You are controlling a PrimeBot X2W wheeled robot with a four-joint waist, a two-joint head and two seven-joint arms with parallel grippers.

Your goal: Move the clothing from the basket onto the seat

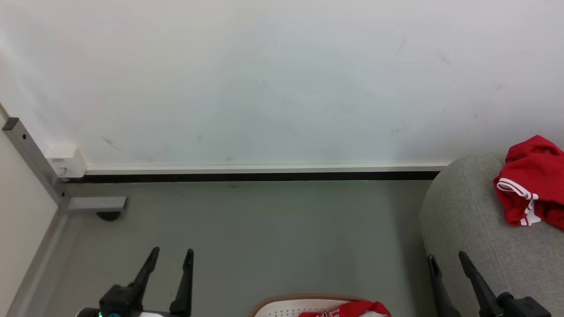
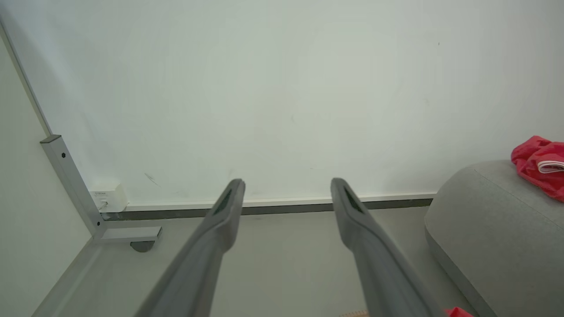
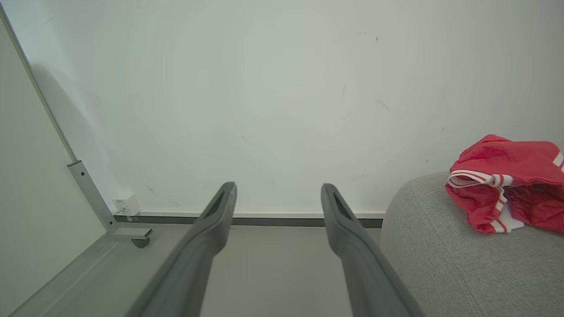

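red clothing (image 1: 531, 185) lies crumpled on the grey seat (image 1: 462, 220); more sits in the basket (image 1: 273, 311) between the left pincer (image 1: 172, 252) and right pincer (image 1: 447, 256), both spread apart and empty, likely poised for another reach.

Head view: basket (image 1: 284, 309) cut by bottom edge; basket garment (image 1: 354, 310) mostly cropped, lettering unreadable; seat (image 1: 467, 229) and seat garment (image 1: 533, 185) run off right edge.

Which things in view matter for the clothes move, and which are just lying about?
Job: basket; red garment in basket; grey seat; red garment on seat.
Lying about: white wall box; metal frame.
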